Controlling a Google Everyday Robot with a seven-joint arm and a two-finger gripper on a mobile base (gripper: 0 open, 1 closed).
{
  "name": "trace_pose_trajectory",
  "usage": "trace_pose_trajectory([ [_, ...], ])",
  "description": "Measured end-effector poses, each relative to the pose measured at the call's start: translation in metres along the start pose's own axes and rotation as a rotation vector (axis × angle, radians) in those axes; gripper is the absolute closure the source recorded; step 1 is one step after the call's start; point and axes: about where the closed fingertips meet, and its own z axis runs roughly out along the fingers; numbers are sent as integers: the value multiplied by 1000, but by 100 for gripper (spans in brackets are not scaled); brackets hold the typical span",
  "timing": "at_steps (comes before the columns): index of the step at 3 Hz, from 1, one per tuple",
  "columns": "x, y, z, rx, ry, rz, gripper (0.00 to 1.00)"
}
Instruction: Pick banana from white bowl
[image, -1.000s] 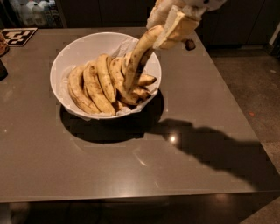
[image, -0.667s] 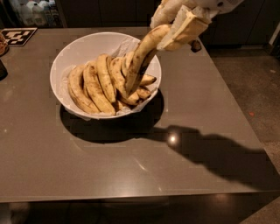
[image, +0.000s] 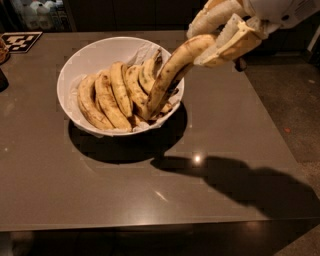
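the pale pincer (image: 206, 44) clenched the top of the long speckled yellow banana (image: 167, 80); below-left, its lower end hung above the deep white bowl (image: 65, 95).

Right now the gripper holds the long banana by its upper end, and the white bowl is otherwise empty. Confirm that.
Not empty: the camera view shows several other bananas lying in the white bowl. The gripper does hold the long banana by its upper end.
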Motion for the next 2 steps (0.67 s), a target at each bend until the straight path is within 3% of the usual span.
trace_pose_trajectory([
  [2,11,36,-4,-9,-26,70,100],
])
